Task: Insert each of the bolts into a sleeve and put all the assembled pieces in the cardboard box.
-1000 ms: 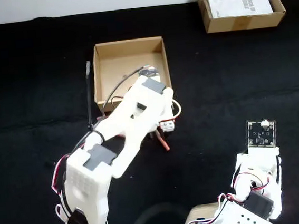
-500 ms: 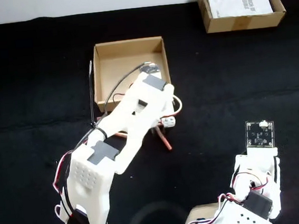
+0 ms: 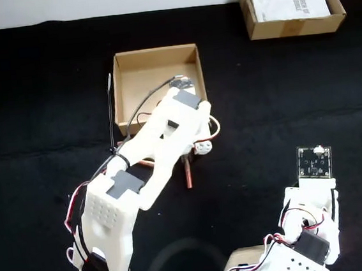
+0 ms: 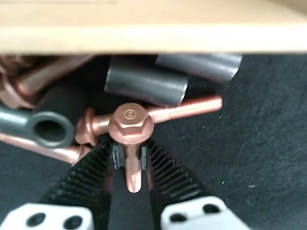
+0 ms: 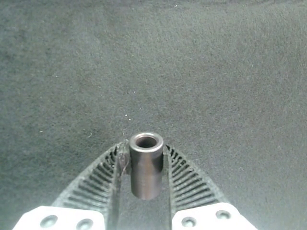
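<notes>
My left gripper (image 4: 129, 146) is shut on the shank of a copper bolt (image 4: 130, 125), whose hex head faces the camera. Just beyond it lies a pile of copper bolts (image 4: 189, 107) and grey sleeves (image 4: 146, 86) against the outer wall of the cardboard box (image 4: 153, 38). From above, the left arm reaches to the near side of the cardboard box (image 3: 155, 70), and the held bolt (image 3: 187, 172) sticks out below it. My right gripper (image 5: 146, 148) is shut on a short grey sleeve (image 5: 146, 165), bore towards the camera, over bare black cloth at the near right.
A second cardboard box (image 3: 292, 7) holding a printed sheet sits at the far right corner. A thin black rod (image 3: 109, 113) stands beside the task box's left wall. The right arm's body (image 3: 308, 226) occupies the near right.
The bolt in my left gripper has swung from slanting towards the lower right to pointing straight at the near edge. The left arm shifted slightly. The right arm has stayed put.
</notes>
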`<state>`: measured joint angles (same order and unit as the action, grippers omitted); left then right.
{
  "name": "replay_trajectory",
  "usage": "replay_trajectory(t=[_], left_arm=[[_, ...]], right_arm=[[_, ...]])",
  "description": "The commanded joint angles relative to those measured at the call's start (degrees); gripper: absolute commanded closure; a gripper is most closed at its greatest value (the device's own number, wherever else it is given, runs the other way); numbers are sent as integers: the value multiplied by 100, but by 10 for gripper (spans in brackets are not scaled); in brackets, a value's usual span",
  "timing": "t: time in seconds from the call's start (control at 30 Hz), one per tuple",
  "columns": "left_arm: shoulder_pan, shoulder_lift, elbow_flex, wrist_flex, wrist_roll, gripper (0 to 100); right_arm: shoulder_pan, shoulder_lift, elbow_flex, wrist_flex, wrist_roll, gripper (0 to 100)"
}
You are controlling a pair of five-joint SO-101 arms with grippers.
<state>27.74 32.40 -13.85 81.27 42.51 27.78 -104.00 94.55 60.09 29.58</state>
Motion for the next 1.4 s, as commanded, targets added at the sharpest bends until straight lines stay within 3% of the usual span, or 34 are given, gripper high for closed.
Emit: replay_trajectory(t=[0.0, 0.27, 0.53, 0.73, 0.83, 1.1, 1.37], left_arm=[[92, -822, -505, 448, 0, 992], [796, -2492, -1095, 862, -545, 992], [1516, -4444, -1059, 870, -1319, 992], [1631, -5771, -418, 818, -1987, 992], [1235, -6193, 444, 738, -2048, 992], [295, -7829, 3143, -1389, -2066, 992], [655, -9437, 5314, -3490, -2057, 992]], right_arm=[[-84, -92, 66, -110, 70, 991], [-479, -101, -1130, -198, -88, 991], [-1886, -92, -2686, -180, -2681, 991], [-3187, -92, -3301, -145, -3613, 991], [-3776, -92, -3336, -127, -4097, 991], [-5209, -92, -3512, 1490, -4281, 991], [-5297, -57, -3433, 1543, -4255, 991]])
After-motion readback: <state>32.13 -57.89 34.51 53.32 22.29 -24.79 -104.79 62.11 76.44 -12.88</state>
